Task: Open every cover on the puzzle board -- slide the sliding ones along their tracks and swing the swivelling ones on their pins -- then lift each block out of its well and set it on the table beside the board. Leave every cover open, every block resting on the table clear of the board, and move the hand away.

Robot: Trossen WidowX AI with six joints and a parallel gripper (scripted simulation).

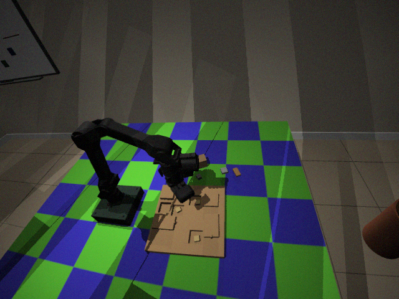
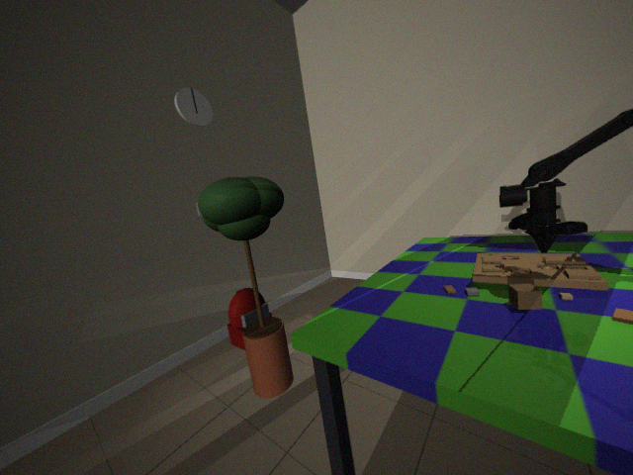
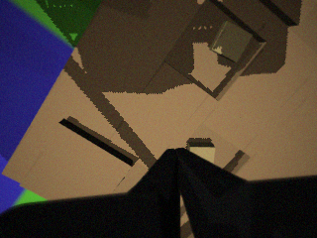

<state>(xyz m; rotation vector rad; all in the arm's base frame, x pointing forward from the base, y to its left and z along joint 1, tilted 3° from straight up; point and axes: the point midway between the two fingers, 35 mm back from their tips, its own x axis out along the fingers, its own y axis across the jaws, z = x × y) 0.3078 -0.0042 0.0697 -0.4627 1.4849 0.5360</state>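
Note:
The puzzle board (image 1: 180, 246) (image 2: 486, 278) (image 3: 40, 164) lies flat, marked with straight and L-shaped grooves; its covers' edges are hard to make out. My gripper (image 1: 174, 202) (image 2: 545, 250) (image 3: 175, 157) is shut and empty, tips low over the board. A pale block (image 1: 177, 209) (image 3: 202, 154) is on the board just beside the tips, partly hidden by a finger in the wrist view. A second block (image 1: 197, 201) (image 3: 231, 41) is in an L-shaped recess in shadow. A third block (image 1: 196, 238) is at the near side. A small pale block (image 2: 566, 296) rests on the table off the board.
Past the far edge are a wooden cube (image 1: 202, 159) (image 2: 525, 296), a small dark piece (image 1: 198, 176), a grey piece (image 1: 224, 170) (image 2: 471, 291) and an orange piece (image 1: 236, 171) (image 2: 449, 289). An orange slab (image 2: 622, 315) shows at the right edge of the exterior view.

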